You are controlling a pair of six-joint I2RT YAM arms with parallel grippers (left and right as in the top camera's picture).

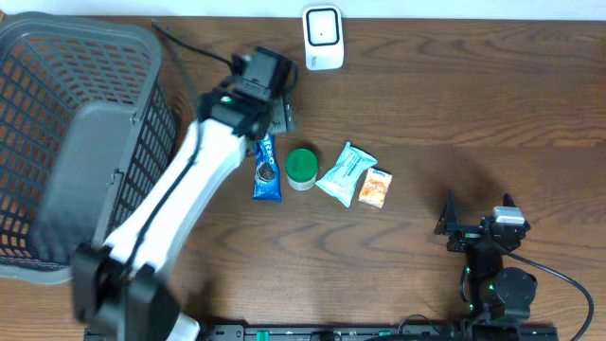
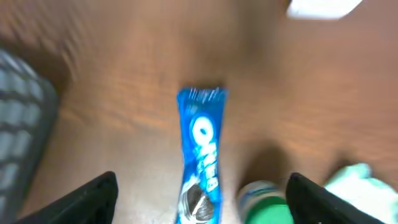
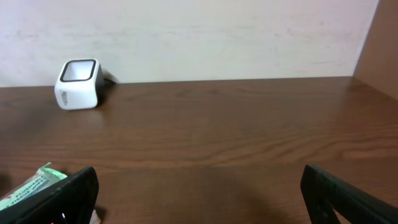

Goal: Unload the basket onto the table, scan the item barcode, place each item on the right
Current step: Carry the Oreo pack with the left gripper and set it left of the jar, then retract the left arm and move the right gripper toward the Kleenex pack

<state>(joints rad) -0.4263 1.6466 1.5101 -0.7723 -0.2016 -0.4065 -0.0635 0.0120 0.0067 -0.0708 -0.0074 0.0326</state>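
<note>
A blue Oreo pack [image 1: 267, 172] lies flat on the wooden table. In the blurred left wrist view the Oreo pack [image 2: 203, 155] runs lengthwise between my fingers. My left gripper [image 1: 276, 117] hovers over its far end, and in its own view the left gripper [image 2: 202, 186] is open, jaws wide on either side of the pack and apart from it. The white barcode scanner [image 1: 323, 38] stands at the table's back edge; the scanner [image 3: 78, 84] also shows far left in the right wrist view. My right gripper [image 1: 478, 216] rests open at the front right, and the right gripper [image 3: 199, 183] holds nothing.
A green-lidded tub [image 1: 301, 168], a mint-green packet [image 1: 347, 173] and an orange packet [image 1: 376, 188] lie in a row right of the Oreo pack. A large grey basket [image 1: 66, 142] fills the left side. The green-lidded tub [image 2: 267, 205] sits close to my left gripper's right finger.
</note>
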